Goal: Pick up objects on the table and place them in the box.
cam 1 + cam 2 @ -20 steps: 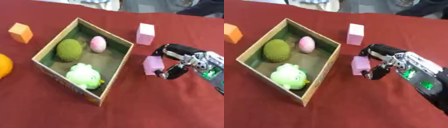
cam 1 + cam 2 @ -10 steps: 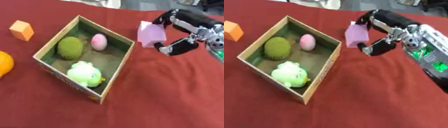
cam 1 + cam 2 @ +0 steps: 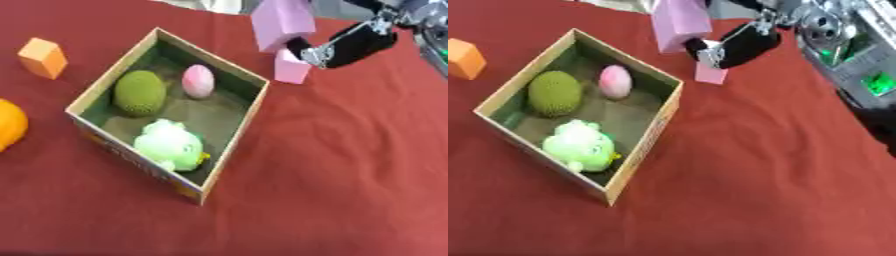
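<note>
My right hand (image 3: pixel 348 45) comes in from the upper right, its fingers curled round a pink block (image 3: pixel 282 20) held in the air above the table, just beyond the box's far right corner. A second pink block (image 3: pixel 291 69) stands on the red cloth under the hand. The open cardboard box (image 3: pixel 234 131) holds a green bumpy ball (image 3: pixel 138 93), a pink egg (image 3: pixel 198 81) and a light green toy animal (image 3: pixel 171 144). An orange cube (image 3: pixel 44 57) and an orange fruit (image 3: pixel 9 124) lie left of the box. My left hand does not show.
The red cloth (image 3: pixel 341 170) covers the table to the right of and in front of the box. My right forearm with silver parts and green lights (image 3: pixel 852 55) fills the upper right corner.
My right hand has closed on the pink block, lifted it off the cloth and carried it up and left toward the box. The camera has also shifted.
</note>
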